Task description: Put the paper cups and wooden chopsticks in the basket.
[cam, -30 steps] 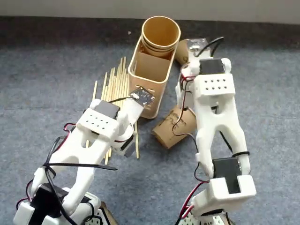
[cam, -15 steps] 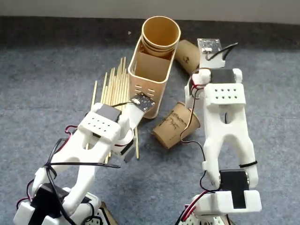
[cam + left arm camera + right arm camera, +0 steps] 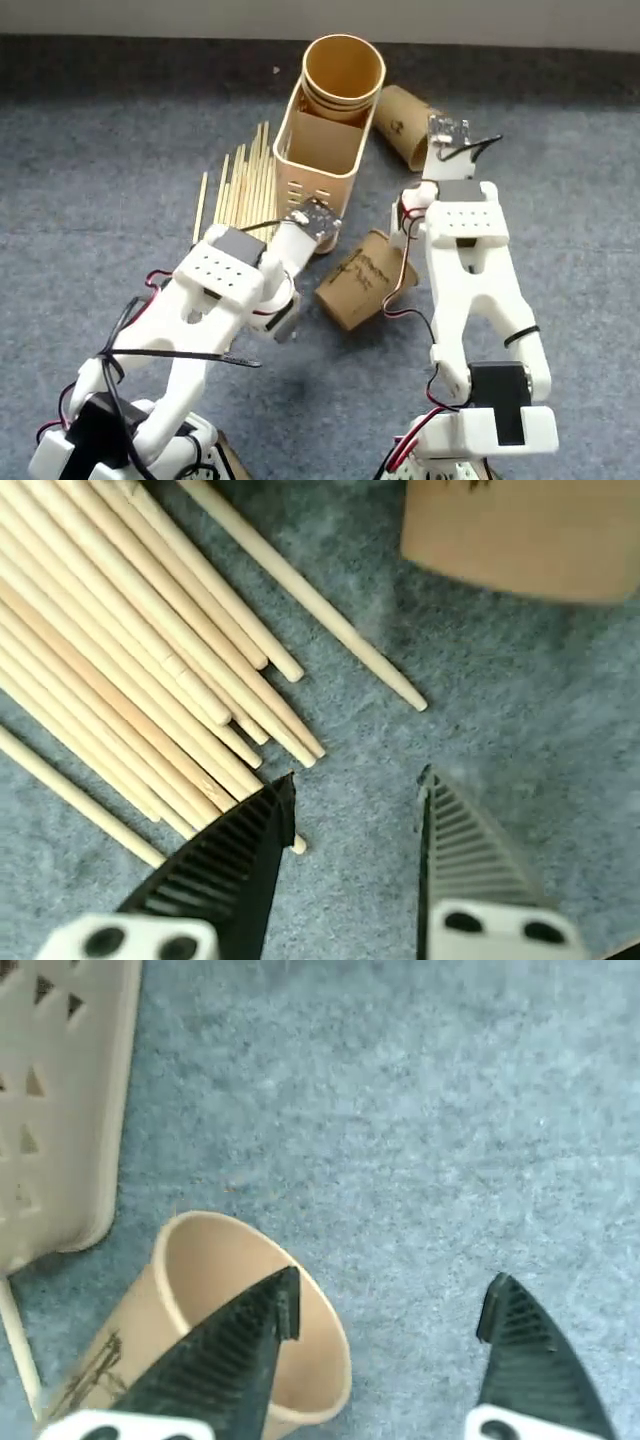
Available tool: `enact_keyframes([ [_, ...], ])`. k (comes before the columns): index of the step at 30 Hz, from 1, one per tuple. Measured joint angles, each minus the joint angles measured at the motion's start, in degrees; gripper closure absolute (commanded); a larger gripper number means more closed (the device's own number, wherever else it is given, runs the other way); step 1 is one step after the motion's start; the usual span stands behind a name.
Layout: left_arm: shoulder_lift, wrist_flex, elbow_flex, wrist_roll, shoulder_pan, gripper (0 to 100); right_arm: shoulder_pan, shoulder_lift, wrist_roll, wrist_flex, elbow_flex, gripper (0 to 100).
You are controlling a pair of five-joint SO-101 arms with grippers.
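Both arms lean forward, the left gripper (image 3: 355, 780) gaping empty by the chopsticks (image 3: 150, 680), the right gripper (image 3: 392, 1282) gaping over a toppled paper cup (image 3: 215, 1295).

The left arm (image 3: 215, 290) covers the chopsticks' (image 3: 245, 185) near ends; the right wrist view crops the basket (image 3: 60, 1110).

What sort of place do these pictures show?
Probably a robotics test table: the left arm and right arm, with bare wiring, stand over a grey carpet-like mat, where a basket and wooden chopsticks sit as props.
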Motion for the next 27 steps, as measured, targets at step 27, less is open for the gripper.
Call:
enact_keyframes([
  [27, -0.2, -13.1, 9.4, -3.0, -1.4, 78, -4.3, -19.0, 6.2, 25.1, -7.6, 71.3],
])
